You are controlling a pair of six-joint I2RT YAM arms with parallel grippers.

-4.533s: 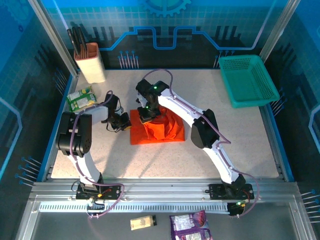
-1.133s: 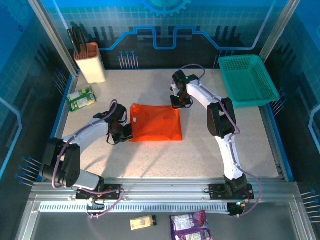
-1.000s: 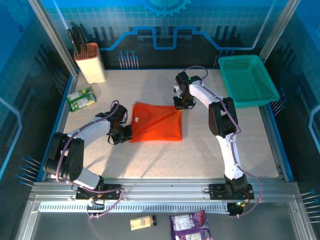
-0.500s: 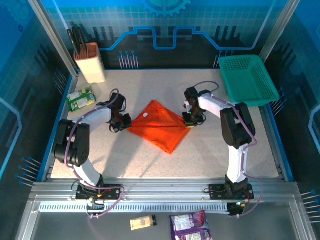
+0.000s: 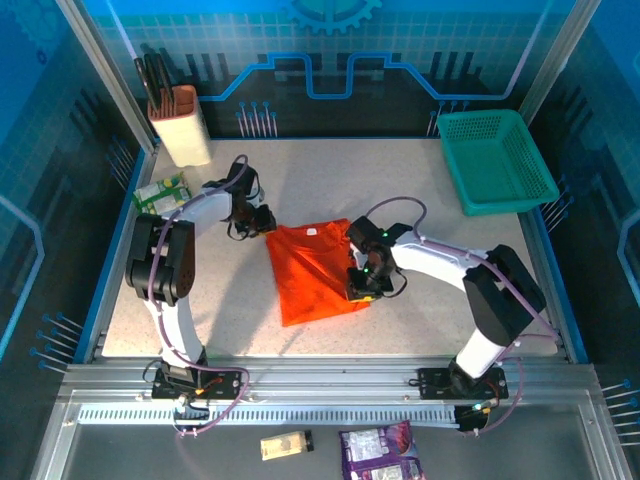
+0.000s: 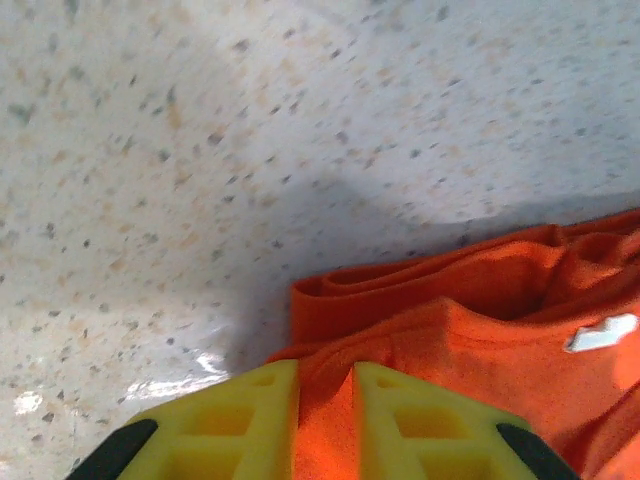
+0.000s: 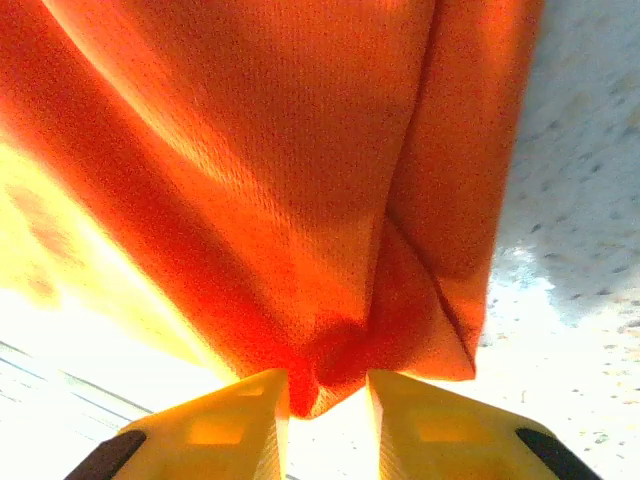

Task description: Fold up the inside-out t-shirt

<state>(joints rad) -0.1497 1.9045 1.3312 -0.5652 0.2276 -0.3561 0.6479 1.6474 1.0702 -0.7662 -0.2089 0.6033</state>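
The orange-red t-shirt point(image 5: 315, 270) lies folded into a rough rectangle on the speckled table point(image 5: 450, 300), its long side running near to far. My left gripper point(image 5: 262, 222) is at its far left corner. In the left wrist view the yellow fingers point(image 6: 240, 420) stand slightly apart, so the left gripper point(image 6: 326, 372) is open, with a ridge of the t-shirt point(image 6: 470, 330) lying between them. My right gripper point(image 5: 362, 285) is at the shirt's near right corner. There the right gripper point(image 7: 328, 385) is open, and a corner of the t-shirt point(image 7: 300, 200) hangs loosely in the gap.
A teal mesh basket point(image 5: 497, 160) stands at the back right. A beige holder point(image 5: 180, 125) with dark utensils stands at the back left, with a green packet point(image 5: 161, 195) beside it. Small packets point(image 5: 380, 450) lie below the front rail.
Both arms have turned the shirt: the left gripper went toward the back, the right toward the front. The shirt now lies lengthwise, and both pairs of jaws have parted from their pinch.
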